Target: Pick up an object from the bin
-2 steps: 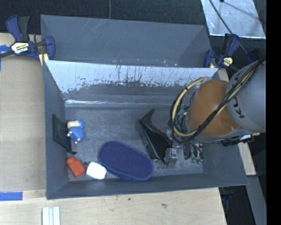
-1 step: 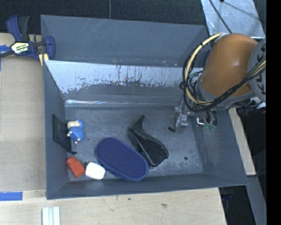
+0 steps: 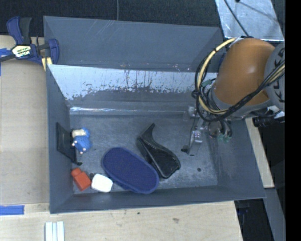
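Gripper (image 3: 192, 145), its spread impossible to tell, hangs over the bin's (image 3: 140, 119) bare grey metal; at its nine o'clock lies a curved, glossy black piece (image 3: 159, 153), touching a blue oval pad (image 3: 130, 170).

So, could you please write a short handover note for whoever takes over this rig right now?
Claw: over bare floor at the right of the bin, carrying nothing visible.
Nearest: black shoe-shaped piece, to its left, apart.
Further left: blue oval pad, white lump, red block, blue-and-white figure.
Done: nothing picked yet.
Left: grasp one thing and lift it out.
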Tool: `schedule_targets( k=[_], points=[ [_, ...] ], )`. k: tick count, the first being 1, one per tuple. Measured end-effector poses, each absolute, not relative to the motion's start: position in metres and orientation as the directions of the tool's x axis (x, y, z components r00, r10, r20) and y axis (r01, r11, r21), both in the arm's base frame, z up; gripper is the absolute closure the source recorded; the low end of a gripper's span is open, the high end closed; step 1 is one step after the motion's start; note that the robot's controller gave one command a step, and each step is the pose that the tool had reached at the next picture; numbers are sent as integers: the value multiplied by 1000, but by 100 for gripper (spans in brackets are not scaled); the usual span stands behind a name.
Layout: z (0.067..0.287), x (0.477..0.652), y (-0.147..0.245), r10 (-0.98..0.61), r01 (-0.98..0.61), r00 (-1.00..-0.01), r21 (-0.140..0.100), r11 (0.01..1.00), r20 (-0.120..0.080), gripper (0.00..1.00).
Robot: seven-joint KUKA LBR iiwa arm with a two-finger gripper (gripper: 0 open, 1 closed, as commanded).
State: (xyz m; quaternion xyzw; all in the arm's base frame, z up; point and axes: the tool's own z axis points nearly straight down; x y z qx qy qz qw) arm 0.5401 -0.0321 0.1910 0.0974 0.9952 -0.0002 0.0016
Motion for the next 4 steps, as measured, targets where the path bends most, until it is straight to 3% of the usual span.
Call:
schedule_targets(
  k=[1, 2, 3, 4],
  points=[
    [89, 529, 24, 344, 344, -939, -1, 939, 3, 0],
    [78, 541, 9, 297, 298, -955, 13, 955, 20, 0],
    [79, 540, 9, 293, 293, -956, 10, 956, 26, 100],
    [279, 531, -5, 327, 327, -945, 1, 945, -4, 100]
  ],
)
